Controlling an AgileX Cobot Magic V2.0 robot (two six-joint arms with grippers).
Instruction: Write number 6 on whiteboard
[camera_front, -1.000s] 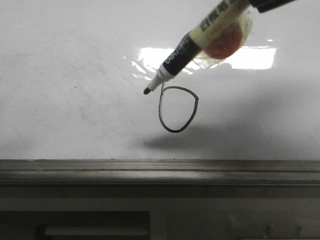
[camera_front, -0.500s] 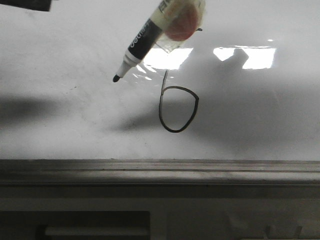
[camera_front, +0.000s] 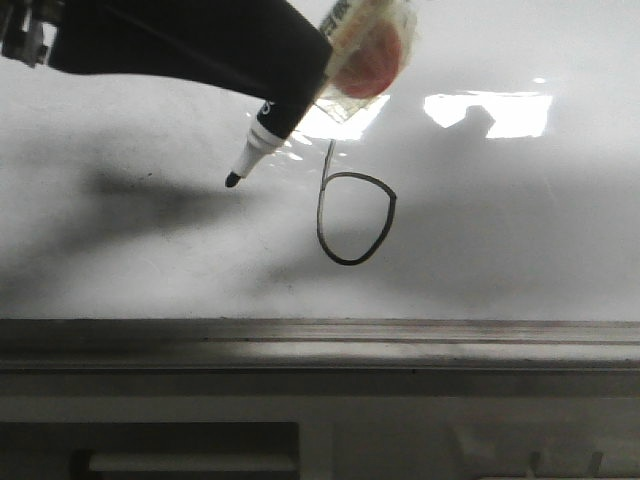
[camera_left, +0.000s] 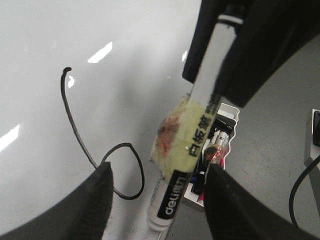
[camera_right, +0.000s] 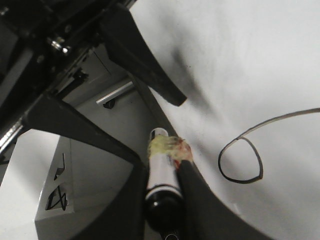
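One number 6 (camera_front: 352, 212) on the whiteboard (camera_front: 520, 230), stem running up, loop at the bottom. One marker (camera_front: 290, 105) angled tip-down toward the left, off the board. Right gripper (camera_right: 162, 200) pinches it; left gripper (camera_left: 157, 197) is spread wide around it, not touching.

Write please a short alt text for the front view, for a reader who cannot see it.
A black hand-drawn number 6 stands on the whiteboard. Up and to its left, a dark gripper finger crosses a marker wrapped in yellowish tape, its tip just off the figure. A grey ledge runs below.
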